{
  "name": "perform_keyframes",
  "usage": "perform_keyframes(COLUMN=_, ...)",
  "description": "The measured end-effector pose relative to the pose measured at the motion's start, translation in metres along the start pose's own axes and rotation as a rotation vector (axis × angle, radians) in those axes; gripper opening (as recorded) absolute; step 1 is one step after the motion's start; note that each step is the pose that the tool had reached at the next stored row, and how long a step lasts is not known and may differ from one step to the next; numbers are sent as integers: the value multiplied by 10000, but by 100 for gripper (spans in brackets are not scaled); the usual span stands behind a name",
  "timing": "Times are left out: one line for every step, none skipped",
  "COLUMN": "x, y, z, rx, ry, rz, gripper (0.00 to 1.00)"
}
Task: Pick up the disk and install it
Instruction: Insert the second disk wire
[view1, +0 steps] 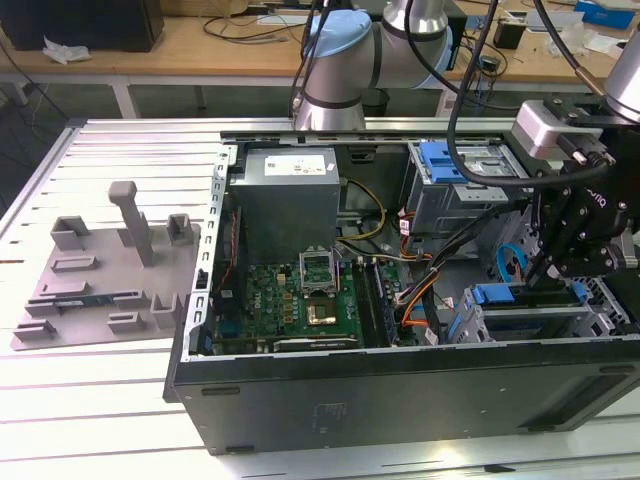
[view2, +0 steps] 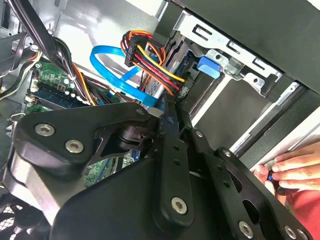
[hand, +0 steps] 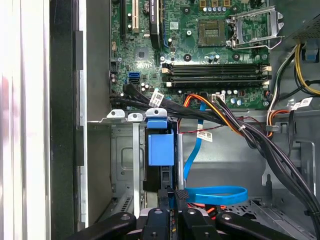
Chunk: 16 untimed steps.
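the claw hangs low inside the open computer case, over the lower drive cage at the case's front corner. in the first wrist view its fingers stand close together around the upper edge of the disk, whose blue carrier frame stands on edge just ahead of the claw, inside the cage slot. the claw appears clamped on the disk, though the contact itself is partly hidden by the black finger links.

judged from this, the pick-up is done and the install is well advanced: the disk sits mostly down in its bay, with the blue top of the frame about level with the cage rim. whether it is fully seated or latched cannot be told. the blue data cable and the bundle of power wires lie loose just beside the claw, not visibly plugged into the disk.

a person's hands hold a small dark thing beyond the case, away from the claw.

small white tags on the cables carry print too small to read.
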<state>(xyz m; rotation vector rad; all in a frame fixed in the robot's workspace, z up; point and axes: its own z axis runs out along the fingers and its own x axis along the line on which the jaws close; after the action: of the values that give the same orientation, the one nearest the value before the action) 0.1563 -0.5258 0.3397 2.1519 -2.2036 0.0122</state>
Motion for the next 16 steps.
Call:
perform_keyframes(x=0, y=0, z=7, rx=0, ry=-1, rz=0, gripper=16)
perform_keyframes(x=0, y=0, z=11, rx=-1, ry=-4, rz=0, gripper=16)
perform_keyframes(x=-1, y=-1, z=15, rx=-1, ry=-9, rz=0, gripper=16)
perform_keyframes(x=-1, y=-1, z=17, rx=-1, ry=-11, rz=0, gripper=16)
perform_keyframes(x=-1, y=-1, z=22, rx=0, ry=-24, rz=-1, gripper=16)
perform_keyframes(x=-1, y=-1, z=26, rx=1, ry=-37, rz=-3, gripper=16)
perform_keyframes(x=-2, y=-1, z=29, rx=1, ry=-47, rz=-3, gripper=16)
perform_keyframes(x=-2, y=-1, z=31, rx=2, ry=-50, rz=-4, gripper=16)
perform_keyframes(x=-1, y=-1, z=31, rx=2, ry=-50, rz=-4, gripper=16)
perform_keyframes(x=-2, y=-1, z=31, rx=2, ry=-50, rz=-3, gripper=16)
perform_keyframes(x=-2, y=-1, z=33, rx=1, ry=-54, rz=-3, gripper=16)
perform_keyframes(x=-4, y=-2, z=44, rx=0, ry=-79, rz=-5, gripper=17)
perform_keyframes(x=-2, y=-1, z=37, rx=0, ry=-63, rz=-4, gripper=29)
perform_keyframes(x=-2, y=-1, z=31, rx=1, ry=-56, rz=-4, gripper=36)
perform_keyframes(x=-1, y=-1, z=27, rx=1, ry=-54, rz=-3, gripper=36)
perform_keyframes(x=-1, y=-1, z=19, rx=1, ry=-51, rz=-3, gripper=36)
